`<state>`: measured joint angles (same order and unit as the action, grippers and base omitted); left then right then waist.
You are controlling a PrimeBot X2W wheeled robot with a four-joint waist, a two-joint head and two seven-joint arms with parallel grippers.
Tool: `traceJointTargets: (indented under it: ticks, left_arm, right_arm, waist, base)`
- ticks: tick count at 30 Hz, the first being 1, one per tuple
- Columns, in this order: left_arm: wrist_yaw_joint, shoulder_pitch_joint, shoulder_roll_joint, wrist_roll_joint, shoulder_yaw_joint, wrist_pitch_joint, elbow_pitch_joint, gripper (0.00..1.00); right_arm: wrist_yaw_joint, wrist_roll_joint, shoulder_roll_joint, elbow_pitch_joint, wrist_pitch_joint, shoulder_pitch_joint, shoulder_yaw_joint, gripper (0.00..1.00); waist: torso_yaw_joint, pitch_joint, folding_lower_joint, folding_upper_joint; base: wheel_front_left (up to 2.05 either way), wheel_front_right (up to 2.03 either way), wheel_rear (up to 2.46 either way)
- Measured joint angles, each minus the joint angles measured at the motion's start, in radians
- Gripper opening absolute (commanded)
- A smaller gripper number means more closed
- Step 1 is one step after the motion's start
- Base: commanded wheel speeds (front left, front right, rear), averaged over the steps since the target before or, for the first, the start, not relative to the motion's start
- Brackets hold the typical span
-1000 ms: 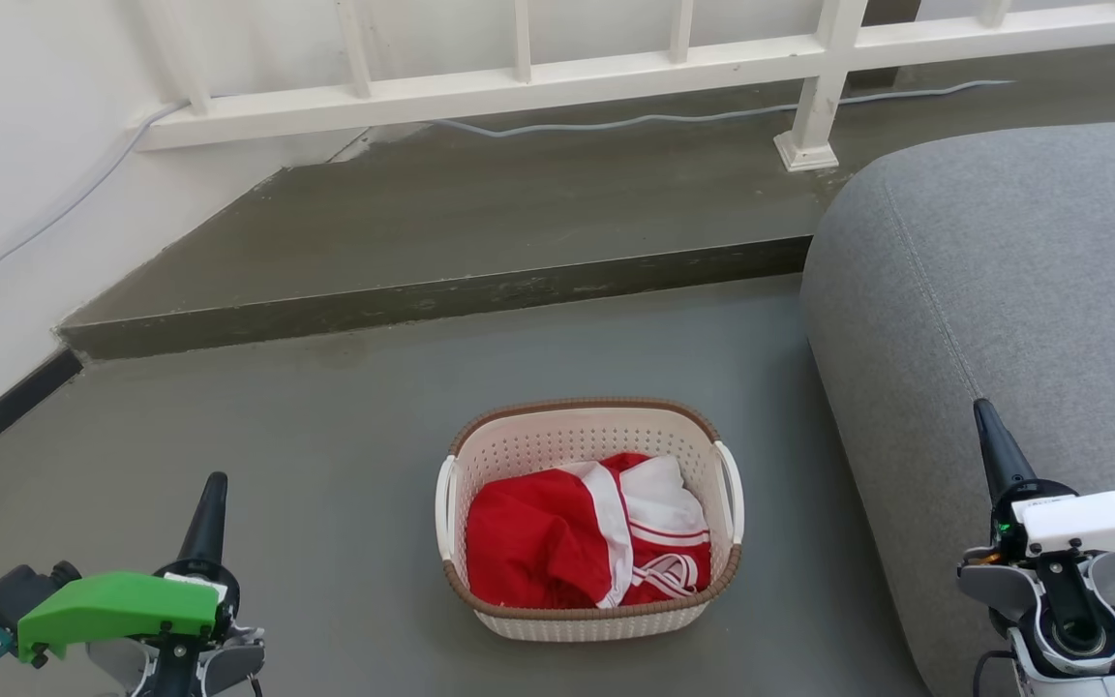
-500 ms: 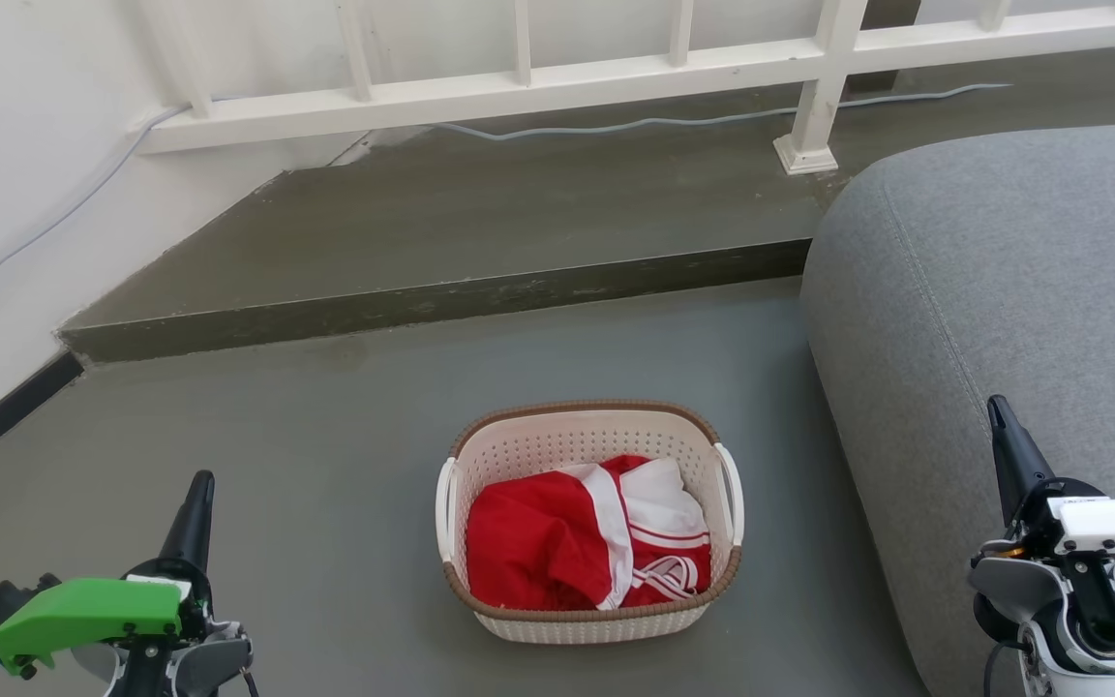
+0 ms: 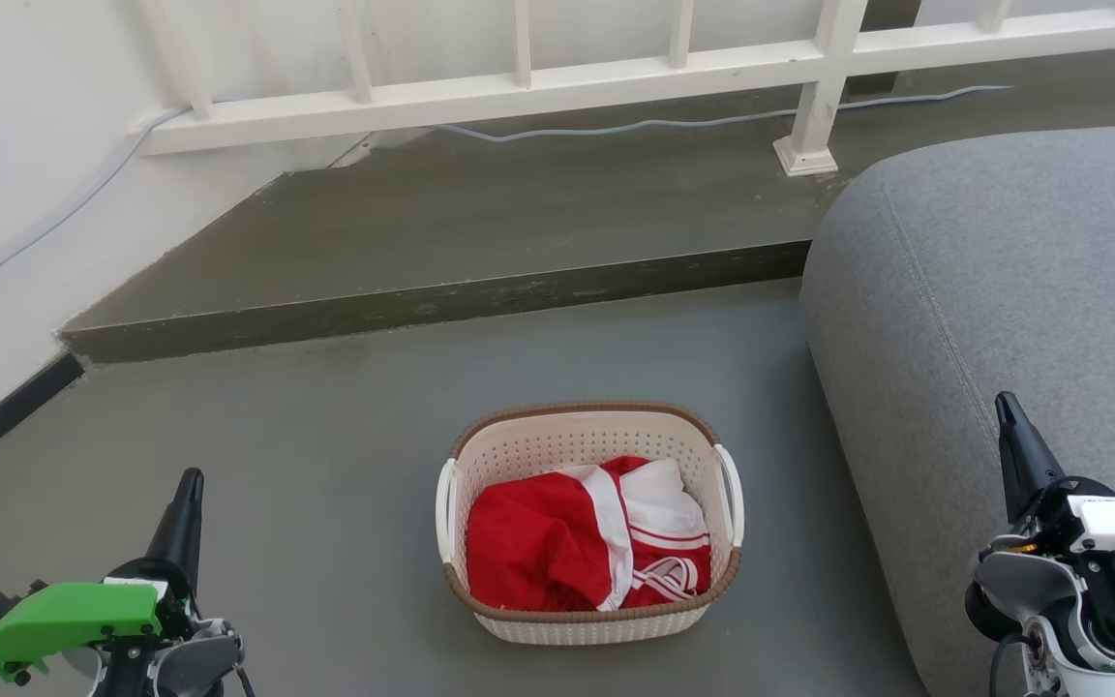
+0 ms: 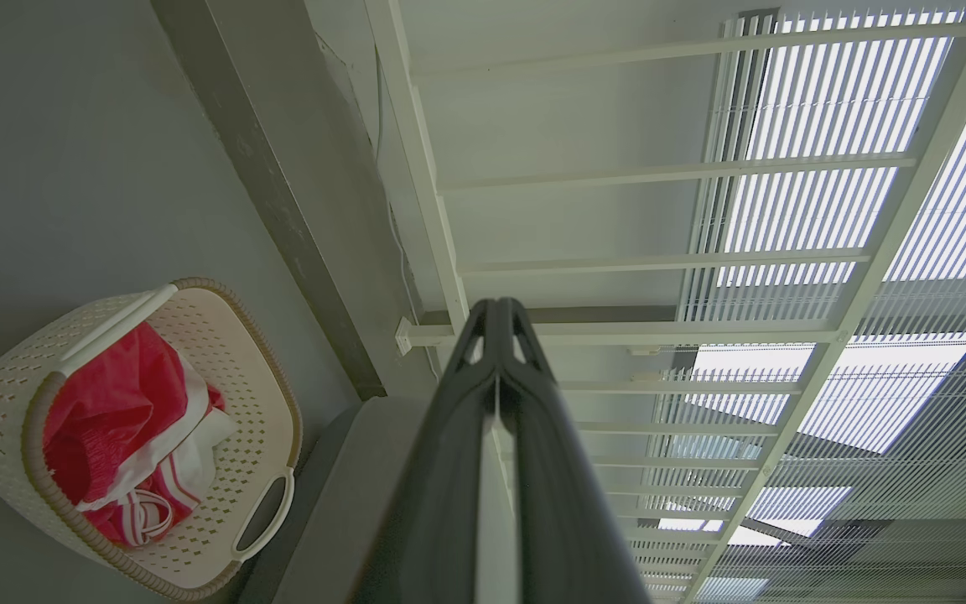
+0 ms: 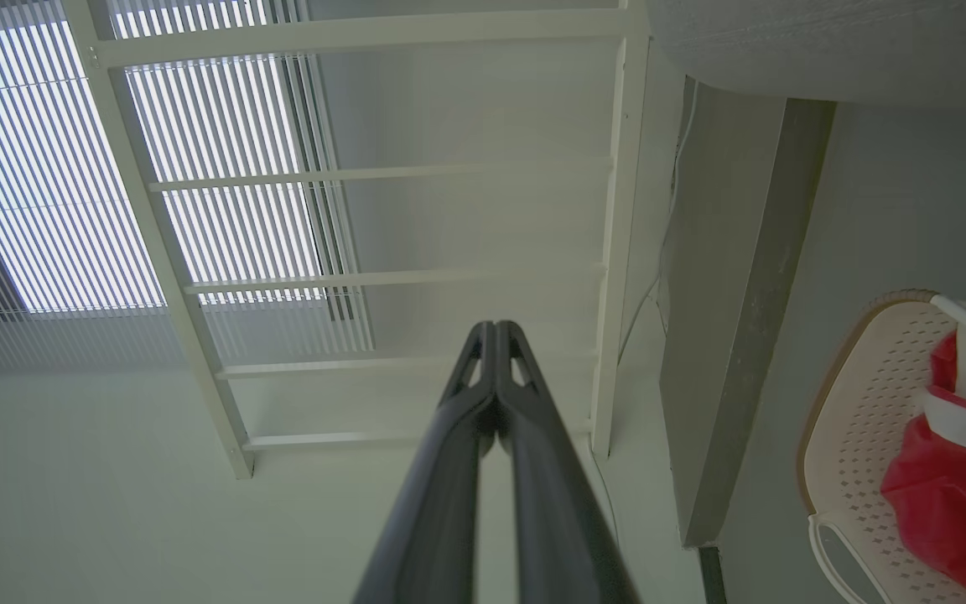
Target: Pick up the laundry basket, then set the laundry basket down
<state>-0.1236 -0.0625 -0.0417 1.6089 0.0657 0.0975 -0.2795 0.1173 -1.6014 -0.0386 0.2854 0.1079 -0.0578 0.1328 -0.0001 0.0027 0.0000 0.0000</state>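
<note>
Open floor (image 3: 306,503) left of the laundry basket (image 3: 587,625); grey sofa (image 3: 1003,290) near its right.

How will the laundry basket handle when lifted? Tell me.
The laundry basket is probably stiff: moulded perforated plastic walls. Likely light, holding only crumpled red-and-white clothing. Lifted by one side handle alone, it may tip.

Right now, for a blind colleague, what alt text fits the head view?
A cream-white perforated plastic laundry basket with a brown woven-look rim sits on the grey floor, holding red-and-white clothing. The left claw, lower left, and right claw, lower right, are shut and clear of it; a grey upholstered seat lies to its right.
</note>
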Motion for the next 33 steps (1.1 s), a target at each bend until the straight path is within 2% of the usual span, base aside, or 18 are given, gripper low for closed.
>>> traceJointTargets:
  ticks: [33]
  left_arm:
    - [0.0,0.0,0.0,0.0,0.001,0.0,0.001,0.0]
  right_arm:
    - [0.0,0.0,0.0,-0.002,0.0,0.0,0.0,0.0]
  waist:
    - [0.0,0.0,0.0,0.0]
  base:
    - [0.0,0.0,0.0]
